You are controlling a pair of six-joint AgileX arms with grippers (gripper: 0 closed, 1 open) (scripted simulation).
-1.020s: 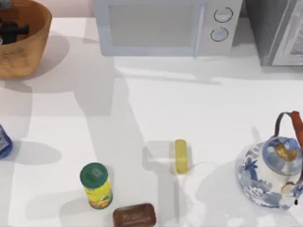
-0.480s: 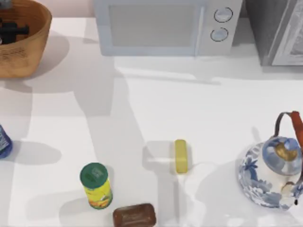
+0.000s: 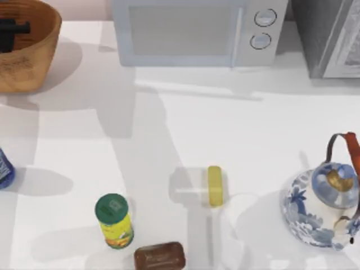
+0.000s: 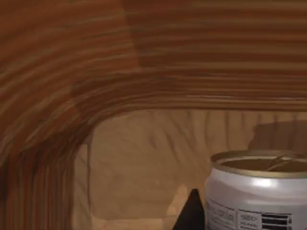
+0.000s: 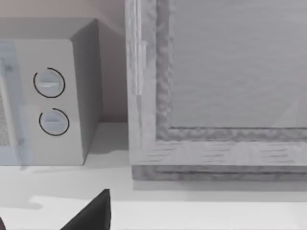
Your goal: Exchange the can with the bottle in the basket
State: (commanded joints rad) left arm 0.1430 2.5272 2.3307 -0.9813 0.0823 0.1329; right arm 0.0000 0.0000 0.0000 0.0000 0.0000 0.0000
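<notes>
You get bright, even light on the white table point(image 3: 185, 129), with soft grey shadows falling left of the green-lidded yellow container point(image 3: 115, 220) and the small yellow block point(image 3: 214, 185), while the woven orange-brown basket point(image 4: 96, 72) interior looks dimmer and slightly blurred.

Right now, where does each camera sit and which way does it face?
Top view: above the table, looking down; the left gripper shows inside the basket.
Left wrist view: on the left arm, inside the basket, facing its wall and the can; a bit of that gripper shows.
Right wrist view: on the right arm, low, facing the microwave and grey cabinet; a bit of the right gripper shows.
Shared: top and left wrist, the basket; top and right wrist, the microwave.
</notes>
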